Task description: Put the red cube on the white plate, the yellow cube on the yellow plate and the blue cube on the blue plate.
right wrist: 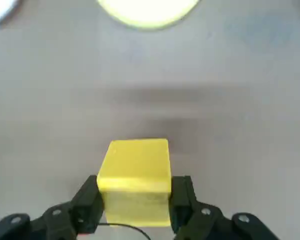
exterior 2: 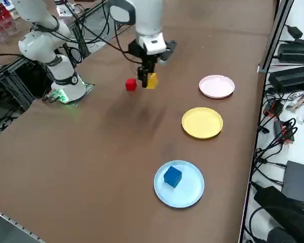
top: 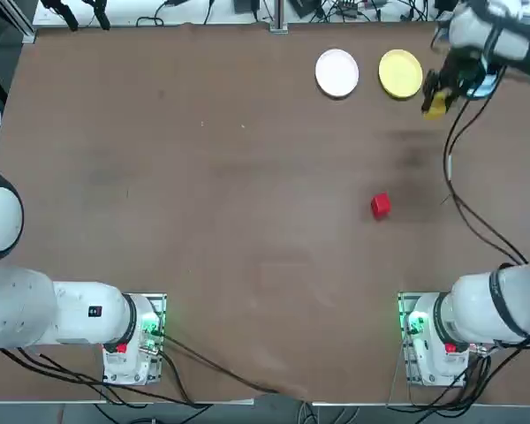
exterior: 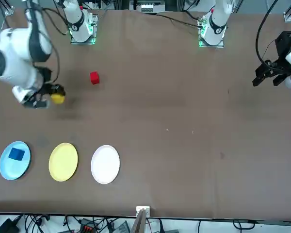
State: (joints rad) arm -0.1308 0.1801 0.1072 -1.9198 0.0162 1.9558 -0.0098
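I am holding the yellow cube (right wrist: 135, 175) in the right gripper (right wrist: 135, 202), jaws clamping two opposite flat faces, raised above the table (top: 203, 221) short of the yellow plate (right wrist: 147, 10). I judge it light, rigid and smooth, so a centred grip suits. The jaws are hiding its lower faces; the plate is cut off.

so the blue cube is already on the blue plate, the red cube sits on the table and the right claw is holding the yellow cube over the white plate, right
Not quite. The right claw holds the yellow cube above bare table, short of the plates, not over the white plate; the right side view shows it. The blue cube is on the blue plate, and the red cube sits on the table.
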